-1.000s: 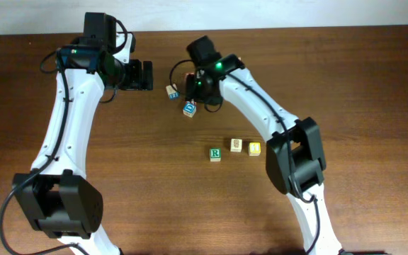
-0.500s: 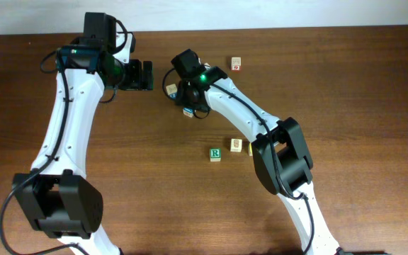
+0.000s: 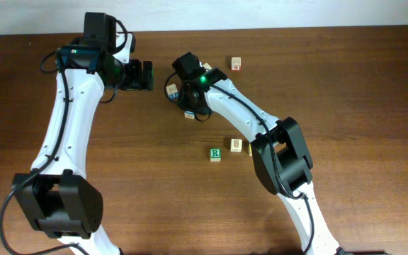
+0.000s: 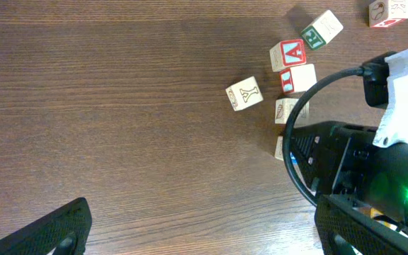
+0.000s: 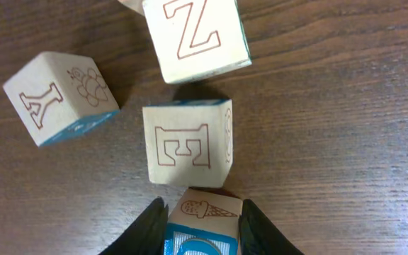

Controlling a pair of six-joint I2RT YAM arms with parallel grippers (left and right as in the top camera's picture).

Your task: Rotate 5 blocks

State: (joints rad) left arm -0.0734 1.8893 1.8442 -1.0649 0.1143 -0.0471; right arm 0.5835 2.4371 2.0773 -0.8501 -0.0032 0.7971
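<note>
My right gripper [image 5: 202, 237] is shut on a blue-letter block [image 5: 207, 209], one finger against each side; an ice-cream drawing shows on the block's front face. From overhead this block [image 3: 189, 114] peeks out below the right gripper [image 3: 188, 104]. A green R block [image 3: 215, 154] and a beige block [image 3: 236, 145] lie lower on the table. Only a sliver of the yellow-faced block [image 3: 250, 149] shows beside the right forearm. My left gripper [image 4: 204, 234] is open over bare wood, left of the right gripper.
An E cube [image 5: 188, 145] touches the held block's front, with a Z cube [image 5: 197, 35] and a Y cube [image 5: 59, 95] beyond. A blue-marked cube [image 3: 171, 90] sits by the right gripper, a red-marked cube [image 3: 236, 64] near the far edge. A red A cube [image 4: 289, 55] shows in the left wrist view.
The right arm swung left, uncovering the red-marked cube and covering most of the yellow one. Its jaws then narrowed onto the blue-letter block. The left arm stayed still.
</note>
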